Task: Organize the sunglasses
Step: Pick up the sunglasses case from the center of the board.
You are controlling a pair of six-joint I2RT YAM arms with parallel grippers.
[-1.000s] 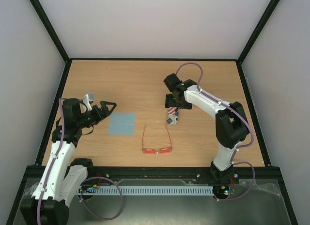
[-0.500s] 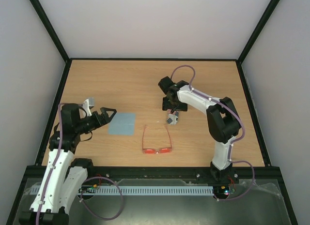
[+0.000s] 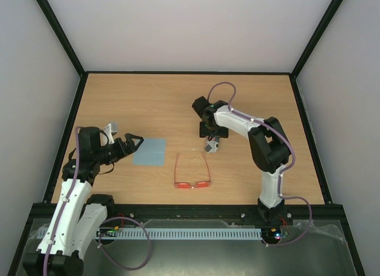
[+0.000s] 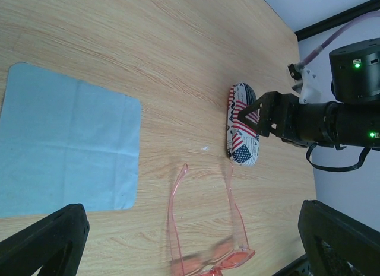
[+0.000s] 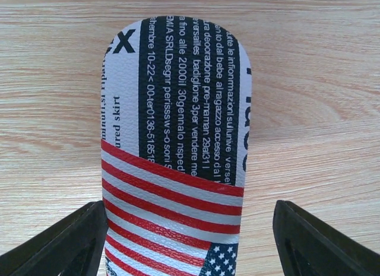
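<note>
The sunglasses [image 3: 192, 182] lie unfolded on the table near its front middle, red-tinted lenses toward me and temple arms pointing away. They also show in the left wrist view [image 4: 234, 257]. The flag-patterned case [image 3: 212, 145] lies just beyond the right temple tip, closed. My right gripper [image 3: 210, 133] is open and low over the case's far end, a finger on each side of the case [image 5: 178, 139]. The left finger is against its edge and the right finger is apart. My left gripper [image 3: 135, 139] is open and empty at the left of the cloth, pointing toward the glasses.
A light-blue square cloth [image 3: 149, 151] lies flat left of the glasses and fills the left of the left wrist view [image 4: 65, 145]. A black frame edges the wooden table [image 3: 148, 98].
My right arm has swung its elbow left, and its gripper has settled over the case's far end. My left gripper has dropped slightly lower and nearer. Glasses, case and cloth have not moved.
</note>
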